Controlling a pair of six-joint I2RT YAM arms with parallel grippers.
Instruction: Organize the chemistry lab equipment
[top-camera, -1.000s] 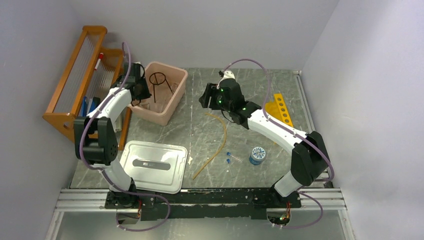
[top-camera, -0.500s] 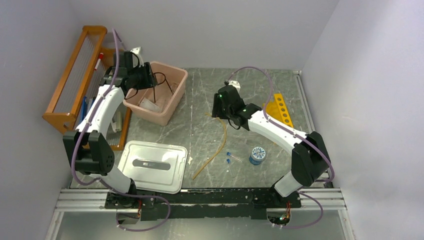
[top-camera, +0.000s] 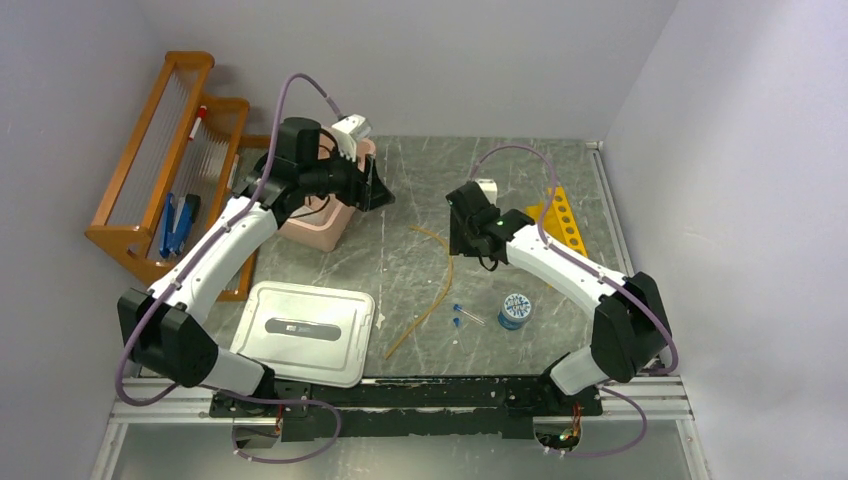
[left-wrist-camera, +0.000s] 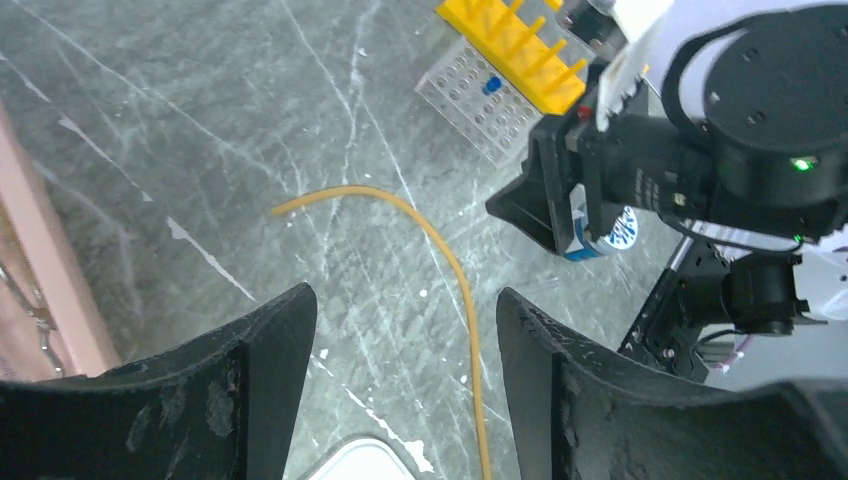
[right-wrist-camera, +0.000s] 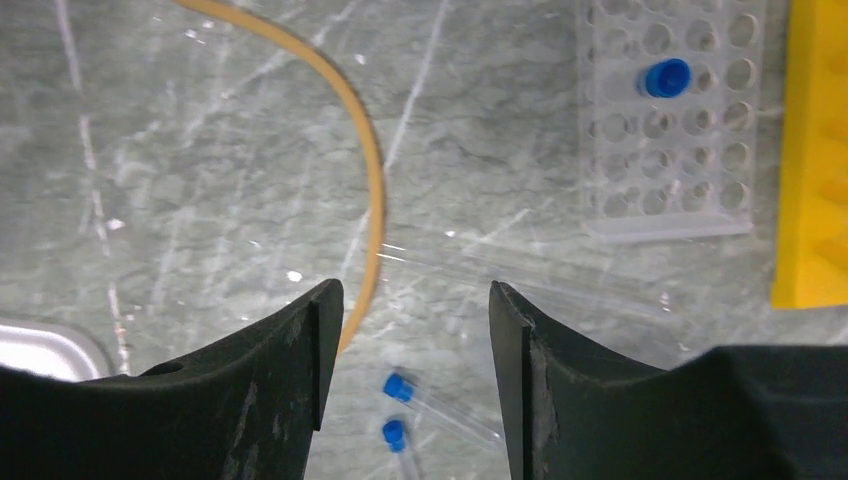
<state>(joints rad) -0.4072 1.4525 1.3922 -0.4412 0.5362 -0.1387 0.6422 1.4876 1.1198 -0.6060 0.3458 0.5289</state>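
Observation:
The long tan rubber tube lies curved across the middle of the table. My left gripper hangs open just right of the pink tub, with nothing between its fingers; the tube shows on the table below them. My right gripper is open above the tube's far end. Two tiny blue-capped vials lie on the table under its jaws. A round blue-and-white pot sits to the right of the vials. The yellow tube rack lies at the right.
A clear hole rack holding one blue-capped vial lies beside the yellow rack. The white lid lies at the near left. The orange wooden rack stands along the left wall.
My left arm has lifted out of the pink tub and swung right, its jaws opening. My right gripper has moved right and nearer, over the tube's far end.

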